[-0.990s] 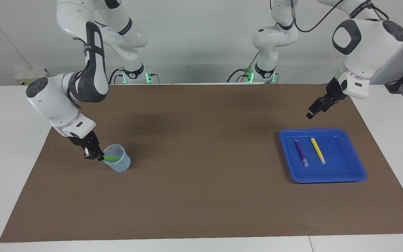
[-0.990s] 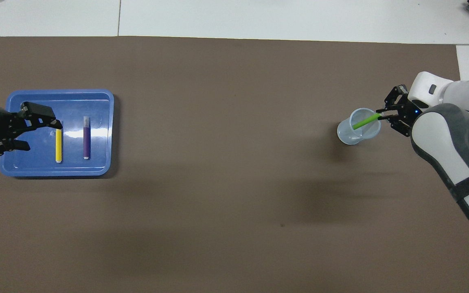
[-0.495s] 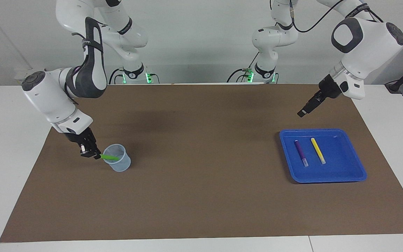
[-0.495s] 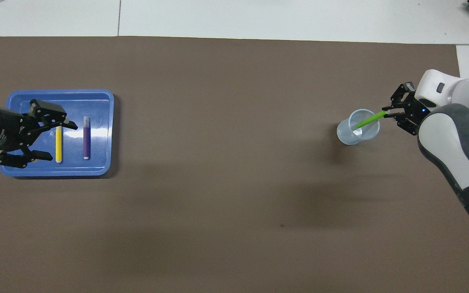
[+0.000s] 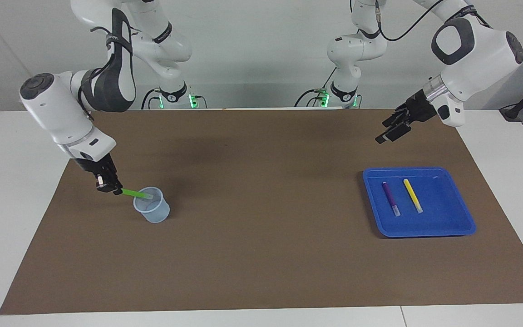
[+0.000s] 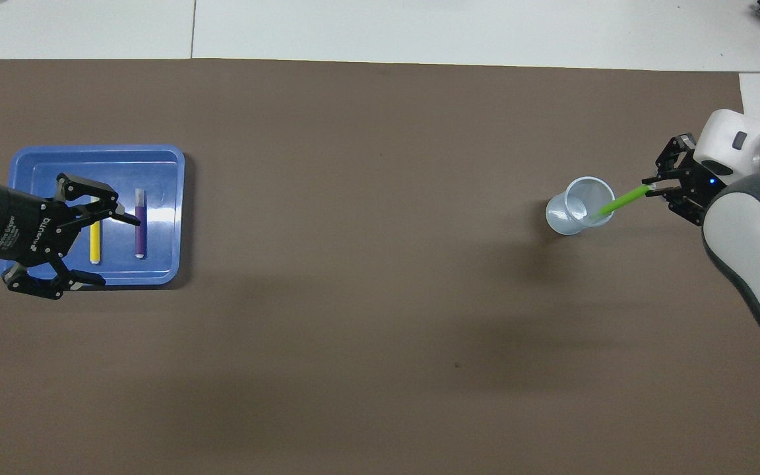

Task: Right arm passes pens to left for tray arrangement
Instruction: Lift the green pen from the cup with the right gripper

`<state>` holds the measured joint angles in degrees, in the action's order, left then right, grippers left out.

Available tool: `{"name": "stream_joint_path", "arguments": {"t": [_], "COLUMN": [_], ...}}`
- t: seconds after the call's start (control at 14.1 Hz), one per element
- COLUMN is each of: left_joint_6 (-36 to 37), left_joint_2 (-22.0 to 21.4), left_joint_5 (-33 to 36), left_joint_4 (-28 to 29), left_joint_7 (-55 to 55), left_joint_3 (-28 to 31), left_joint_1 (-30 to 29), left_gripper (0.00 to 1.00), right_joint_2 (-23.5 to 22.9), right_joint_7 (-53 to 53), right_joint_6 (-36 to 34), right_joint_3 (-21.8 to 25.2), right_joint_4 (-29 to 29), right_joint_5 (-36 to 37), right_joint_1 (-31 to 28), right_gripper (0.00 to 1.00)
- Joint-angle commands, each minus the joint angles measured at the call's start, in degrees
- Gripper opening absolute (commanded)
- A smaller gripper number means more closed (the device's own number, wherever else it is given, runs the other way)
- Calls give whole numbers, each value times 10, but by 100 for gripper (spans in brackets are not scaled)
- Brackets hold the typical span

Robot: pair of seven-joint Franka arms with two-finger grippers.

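My right gripper point(image 5: 115, 190) point(image 6: 650, 190) is shut on one end of the bright green pen point(image 5: 133, 193) point(image 6: 619, 202). The pen slants down, and its pale free end is at the rim of the small translucent cup point(image 5: 153, 212) point(image 6: 570, 218). The blue tray point(image 5: 452, 227) point(image 6: 162, 165) lies toward the left arm's end of the table. In it the purple pen point(image 5: 391, 198) point(image 6: 140, 227) and the yellow pen point(image 5: 412, 195) point(image 6: 95, 243) lie side by side. My left gripper point(image 5: 386, 135) point(image 6: 116, 251) hangs open and empty in the air, by the tray's edge nearest the robots.
A brown mat point(image 5: 261, 236) covers most of the white table, and the cup and tray stand on it. Nothing else lies on the mat between the cup and the tray.
My right gripper has risen and drawn back, pulling the green pen up from inside the cup to its rim. My left gripper has lifted and swung toward the table's middle, still open.
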<state>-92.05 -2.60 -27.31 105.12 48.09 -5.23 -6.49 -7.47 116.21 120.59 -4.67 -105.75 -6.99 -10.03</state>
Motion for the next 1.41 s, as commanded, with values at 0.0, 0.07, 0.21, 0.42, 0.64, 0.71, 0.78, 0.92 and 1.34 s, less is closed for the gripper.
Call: {"name": "stream_joint_path", "arguments": {"t": [0.0,0.07,0.21,0.42,0.64,0.71,0.78,0.92,1.34], "left_joint_6": [35,46,60,61,58,57,55,62,27], "left_joint_2": [-11,-11,-11,-11,-11,-11,-11,-11,-14], "left_joint_5": [-18,-27,-68,-116,-130,-139,-140,-131,-114], "left_joint_4": [0,-1,-3,-4,-4,-4,-4,-14,-12], "left_joint_7": [23,42,109,190,219,227,227,231,226], "left_joint_3": [3,3,2,2,1,1,0,1,-8], "left_joint_1": [-4,-4,-4,-1,3,3,3,3,11], "left_gripper": [97,96,95,95,95,95,95,95,96], "right_joint_2": [31,39,46,59,72,72,72,72,76], "right_joint_7": [-32,-39,-41,-57,-105,-127,-140,-187,-393], "right_joint_6": [-26,-27,-34,-45,-47,-47,-47,-52,-121], "right_joint_3": [-3,-3,-3,-3,-9,-12,-16,-18,-30], "right_joint_4": [2,5,18,30,46,53,57,61,78], "right_joint_5": [45,55,60,63,109,121,121,121,120], "right_joint_1": [0,2,3,2,4,4,4,5,5], "right_gripper": [0,0,0,0,0,0,0,0,0]}}
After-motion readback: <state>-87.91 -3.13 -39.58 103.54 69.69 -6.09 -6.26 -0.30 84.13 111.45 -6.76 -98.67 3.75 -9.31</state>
